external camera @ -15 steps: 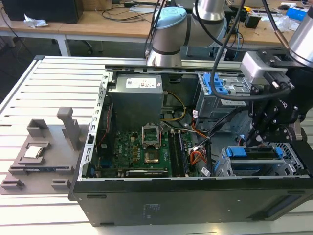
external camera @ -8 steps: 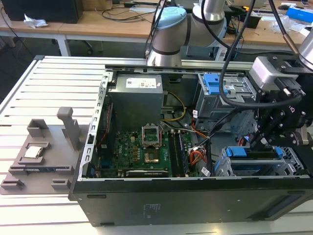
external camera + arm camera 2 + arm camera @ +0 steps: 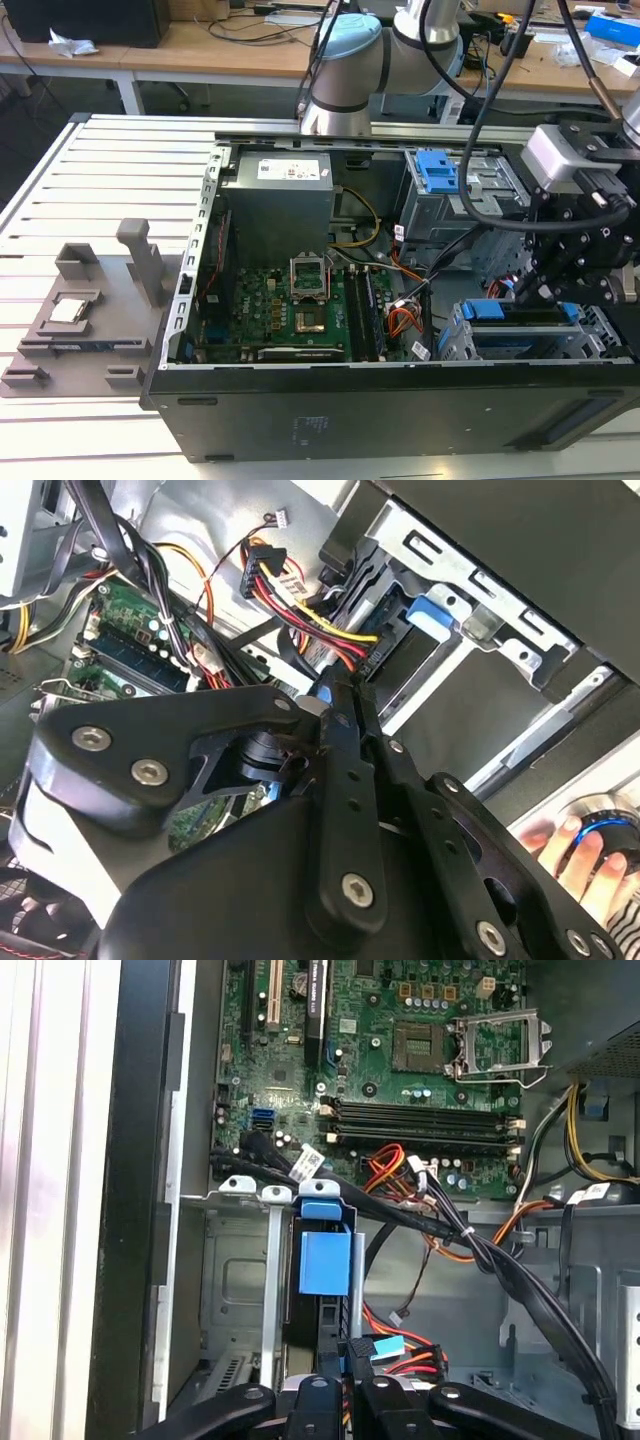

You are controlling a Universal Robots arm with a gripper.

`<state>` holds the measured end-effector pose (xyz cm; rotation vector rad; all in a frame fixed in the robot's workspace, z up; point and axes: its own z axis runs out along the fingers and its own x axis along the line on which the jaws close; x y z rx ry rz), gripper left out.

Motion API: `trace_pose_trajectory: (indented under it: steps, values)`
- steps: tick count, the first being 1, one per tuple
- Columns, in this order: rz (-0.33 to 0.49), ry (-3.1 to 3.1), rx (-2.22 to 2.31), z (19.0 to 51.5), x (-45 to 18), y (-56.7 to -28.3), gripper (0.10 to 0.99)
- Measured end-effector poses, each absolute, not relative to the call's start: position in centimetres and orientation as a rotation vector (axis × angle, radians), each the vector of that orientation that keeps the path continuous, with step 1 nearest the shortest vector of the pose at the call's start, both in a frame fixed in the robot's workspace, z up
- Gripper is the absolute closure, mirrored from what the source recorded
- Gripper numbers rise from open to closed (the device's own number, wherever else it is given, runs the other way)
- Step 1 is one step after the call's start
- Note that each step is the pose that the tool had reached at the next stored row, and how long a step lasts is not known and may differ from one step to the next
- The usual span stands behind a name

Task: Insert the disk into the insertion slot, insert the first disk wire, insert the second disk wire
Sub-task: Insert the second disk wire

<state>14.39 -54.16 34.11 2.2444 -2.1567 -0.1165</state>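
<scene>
Claw (image 3: pixel 545 292): at the case's 4 o'clock corner in the exterior view, just above the disk — fingers look together; whether they pinch anything cannot be told.
Disk (image 3: pixel 520 313): blue-framed, seated in the insertion slot (image 3: pixel 600 345).
Wires (image 3: pixel 310 605): red-yellow bundle beside the cage.
Hand (image 3: pixel 585 855): near the case edge.
Worktop (image 3: pixel 70 200): carries the case.

Hidden and cropped parts around the drive bay

In the exterior view, the gripper (image 3: pixel 545 285) and its black housing cover the far end of the disk (image 3: pixel 520 312), so how its fingers stand cannot be told. In the second wrist view, the gripper's linkage blocks most of the motherboard (image 3: pixel 125 645), and a person's hand (image 3: pixel 580 855) is cut off by the picture's edge.
</scene>
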Motion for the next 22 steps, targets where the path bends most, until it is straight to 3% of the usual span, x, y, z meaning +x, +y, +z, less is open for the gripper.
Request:
trace_pose_trajectory:
  steps: [10, 11, 12, 20, 21, 22]
  values:
    - [-0.124, -2.158, 2.246, 33.3, 14.7, -54.5, 0.929]
    - [-0.124, -2.158, 2.246, 33.3, 14.7, -54.5, 0.871]
    - [-0.124, -2.158, 2.246, 33.3, 14.7, -54.5, 0.871]
    - [-0.123, -2.158, 2.246, 35.2, 14.5, -54.4, 0.871]
    - [-0.124, -2.158, 2.246, 35.2, 14.4, -54.4, 0.882]
    - [-0.123, -2.157, 2.246, 35.2, 14.1, -54.4, 0.953]
